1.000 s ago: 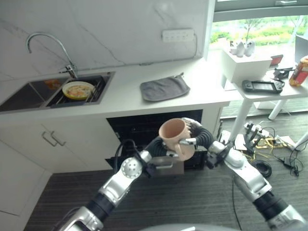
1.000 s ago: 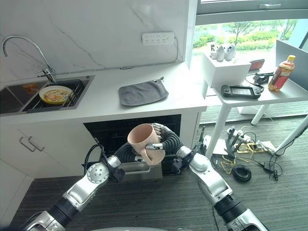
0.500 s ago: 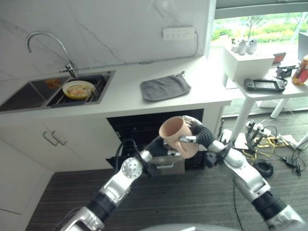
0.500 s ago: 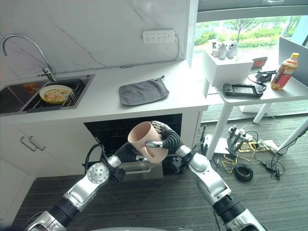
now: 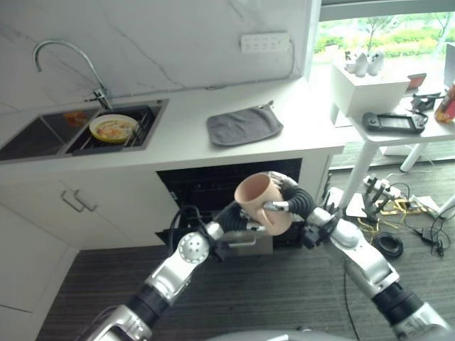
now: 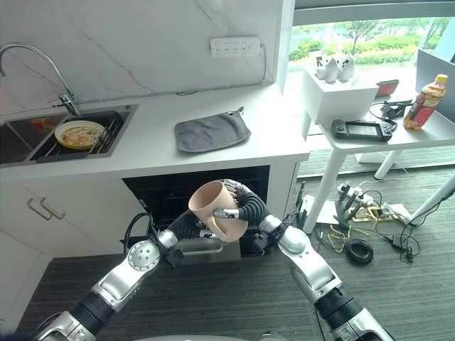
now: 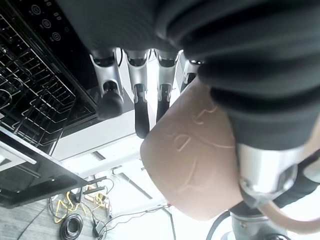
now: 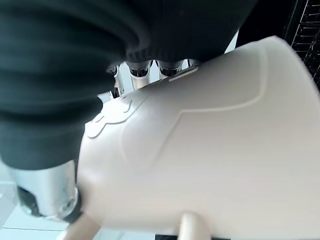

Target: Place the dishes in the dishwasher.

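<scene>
White marble wall and a white surface [image 5: 185, 138] run across the back, with a sink [image 5: 43, 138] at the robot's left holding a yellow bowl [image 5: 114, 128] on a dark rack beneath a curved tap [image 5: 67, 60]. A grey cloth [image 5: 243, 126] lies flat on the surface, well apart from the sink. Below it the dishwasher [image 5: 213, 192] stands open, its dark cavity facing the robot.

No legible writing shows on the cup [image 5: 261, 204]; the left wrist view gives only a raised relief pattern on its pinkish wall. The cup is held in the air in front of the dishwasher opening, tilted, mouth toward the robot's upper left. The right hand [image 5: 290, 199] has its fingers [image 6: 229, 213] curled round the cup's side. The left hand [image 5: 229, 218] sits just beside and below the cup; its own wrist view shows its fingers [image 7: 141, 102] half closed, with the dishwasher's wire rack [image 7: 30, 105] past them. The right wrist view shows the cup's wall very close and its handle [image 8: 192, 227].

A white side table [image 6: 384, 138] at the robot's right carries a bottle [image 6: 424, 101] and a game controller [image 6: 362, 129].
</scene>
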